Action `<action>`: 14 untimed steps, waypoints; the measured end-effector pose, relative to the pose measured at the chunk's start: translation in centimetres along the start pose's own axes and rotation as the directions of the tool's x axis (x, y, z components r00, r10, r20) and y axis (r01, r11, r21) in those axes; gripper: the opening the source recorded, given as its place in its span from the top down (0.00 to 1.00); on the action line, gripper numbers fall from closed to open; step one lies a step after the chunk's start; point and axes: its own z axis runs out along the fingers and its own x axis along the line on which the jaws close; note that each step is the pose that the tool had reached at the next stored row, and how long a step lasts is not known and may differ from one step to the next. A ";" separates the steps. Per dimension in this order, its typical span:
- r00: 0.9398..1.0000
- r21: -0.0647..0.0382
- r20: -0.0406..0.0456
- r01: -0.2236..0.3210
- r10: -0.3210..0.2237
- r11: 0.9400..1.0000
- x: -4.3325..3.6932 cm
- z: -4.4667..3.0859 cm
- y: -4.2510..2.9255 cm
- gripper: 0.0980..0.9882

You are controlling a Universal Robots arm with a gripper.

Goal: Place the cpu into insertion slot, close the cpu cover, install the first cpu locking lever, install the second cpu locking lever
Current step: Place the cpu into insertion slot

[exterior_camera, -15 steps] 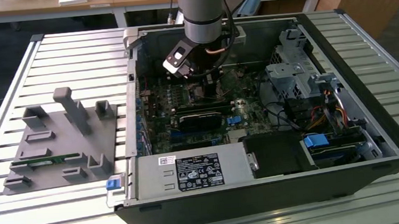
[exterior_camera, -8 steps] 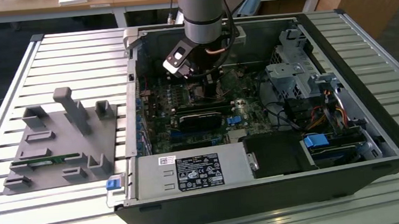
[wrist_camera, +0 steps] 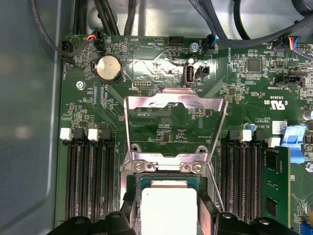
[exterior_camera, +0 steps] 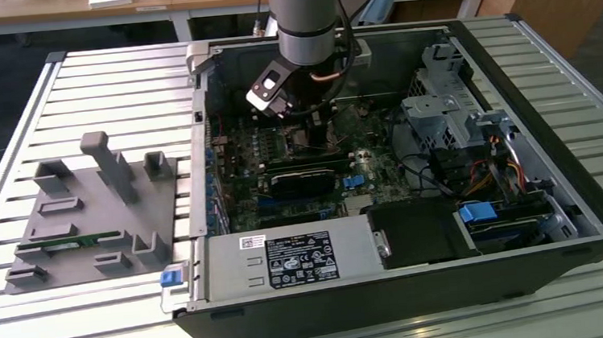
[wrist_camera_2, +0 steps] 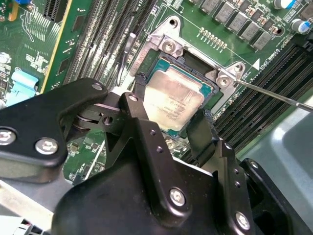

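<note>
The cpu (wrist_camera_2: 173,100), a flat square chip with a silvery top, lies at the insertion slot (wrist_camera_2: 193,61) on the green board. My gripper (wrist_camera_2: 171,105) has one black finger (wrist_camera_2: 139,93) beside each of two opposite cpu edges, but it is open, not shut on the chip. The first wrist view shows the cpu (wrist_camera: 168,210) between the same fingers (wrist_camera: 205,213). The cpu cover (wrist_camera: 176,102), a silver frame with a cut-out middle, stands swung open beyond the slot. A thin locking lever (wrist_camera_2: 274,95) sticks out beside the slot's rim. In the exterior view the gripper (exterior_camera: 314,123) reaches down into the computer case.
The open black computer case (exterior_camera: 562,197) lies on a slatted metal table (exterior_camera: 111,79). Long black memory slots (wrist_camera: 90,181) flank the socket. A drive cage (exterior_camera: 442,113), cables and a power supply (exterior_camera: 287,259) crowd the case. A grey fixture (exterior_camera: 89,210) sits at the exterior view's left.
</note>
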 end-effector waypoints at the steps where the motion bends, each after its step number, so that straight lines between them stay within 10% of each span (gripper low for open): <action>1: 1.000 0.000 -0.001 0.000 0.000 1.000 0.03 0.00 0.00 0.42; 14: 1.000 0.000 -0.004 0.002 -0.002 1.000 0.11 -0.23 0.01 0.42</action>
